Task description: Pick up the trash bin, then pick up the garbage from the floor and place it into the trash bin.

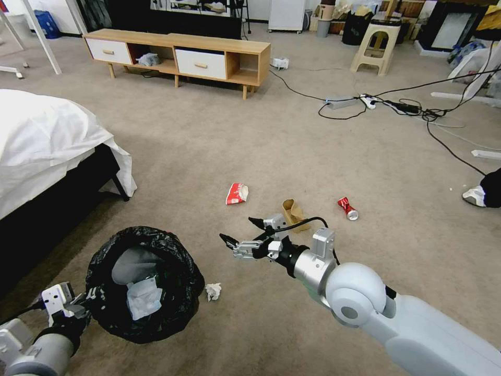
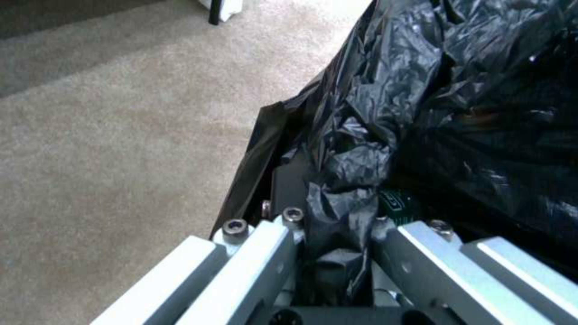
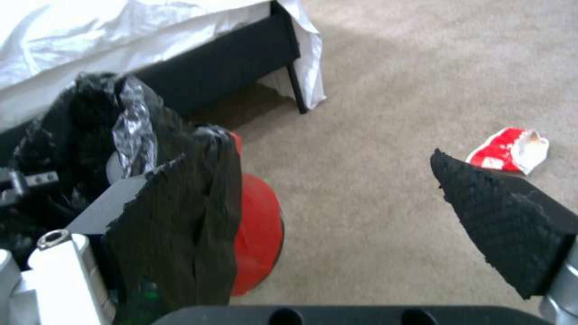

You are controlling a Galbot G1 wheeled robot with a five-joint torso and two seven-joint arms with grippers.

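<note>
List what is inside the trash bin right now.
Inside the trash bin, held at its rim by the left pincer, white tissue lies by a grey object. The black liner's folds hide the rest. The right pincer hovers open nearby.

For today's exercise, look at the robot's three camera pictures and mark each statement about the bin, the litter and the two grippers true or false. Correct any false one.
1. The left gripper is clamped on the rim of the trash bin. True.
2. The right gripper is shut on the crushed red can. False: it is open and holds nothing; the can lies on the carpet.
3. White tissue lies inside the bin. True.
4. The red-white snack wrapper is already in the bin. False: it lies on the carpet, beyond the right gripper.
5. A small white tissue lies on the carpet beside the bin. True.
</note>
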